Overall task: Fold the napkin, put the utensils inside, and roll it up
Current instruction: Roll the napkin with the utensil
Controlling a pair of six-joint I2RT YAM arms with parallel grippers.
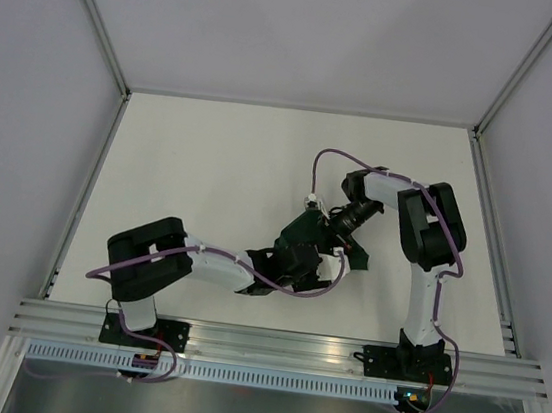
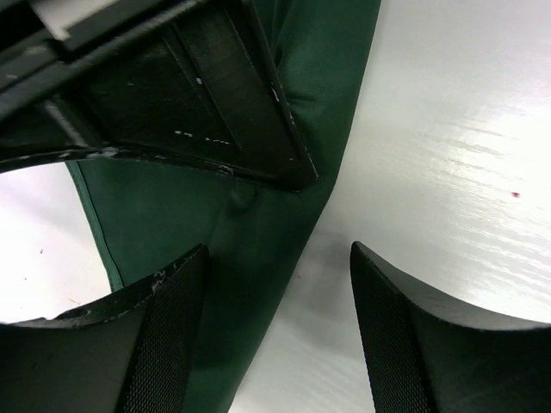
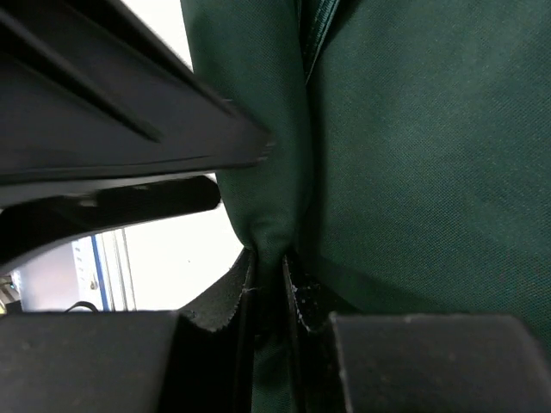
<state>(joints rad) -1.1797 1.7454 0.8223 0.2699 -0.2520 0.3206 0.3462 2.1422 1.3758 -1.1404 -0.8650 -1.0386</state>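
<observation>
Robot lab test cell. White table [image 1: 221, 160] boxed by plain white panels [image 1: 308, 29] on metal framing [image 1: 95, 21]. Left arm [image 1: 164, 258] and right arm [image 1: 425, 285] bolted to aluminium rail [image 1: 279, 343]; purple cable [image 1: 343, 153] exposed.

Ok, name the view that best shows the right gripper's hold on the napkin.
Right wrist: a fold of the napkin sits pinched between the right gripper's closed fingers, close up. Left wrist shows green cloth under the open left gripper, no pinch. Top external shows only small green scraps.
</observation>
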